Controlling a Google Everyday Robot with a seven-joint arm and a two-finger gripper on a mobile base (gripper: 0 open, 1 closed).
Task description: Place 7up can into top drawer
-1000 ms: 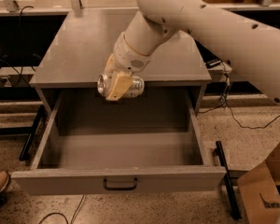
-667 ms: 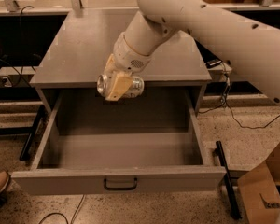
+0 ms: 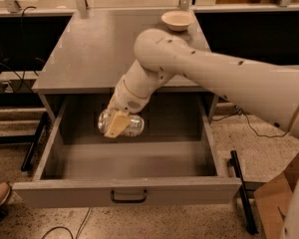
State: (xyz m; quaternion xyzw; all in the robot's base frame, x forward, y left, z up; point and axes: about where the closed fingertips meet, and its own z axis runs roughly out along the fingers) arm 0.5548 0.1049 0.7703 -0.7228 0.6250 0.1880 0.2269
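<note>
Clasping shiny can [image 3: 135, 125], claw [image 3: 115, 127] over drawer [image 3: 65, 192].

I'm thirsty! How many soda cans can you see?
1. The 7up can lies sideways in the gripper, which hangs over the open top drawer, near its back. More might hide behind the arm.

place: lab | signs: grey cabinet [image 3: 114, 49], floor cables [image 3: 254, 126], cardboard box [image 3: 284, 195] | pincer [image 3: 120, 126]: above drawer [image 3: 124, 190]

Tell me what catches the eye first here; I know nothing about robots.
A big white arm reaches down from the right, its gripper over the open top drawer, jaws shut on the 7up can lying sideways. A cream bowl sits at the far edge of the cabinet top.
</note>
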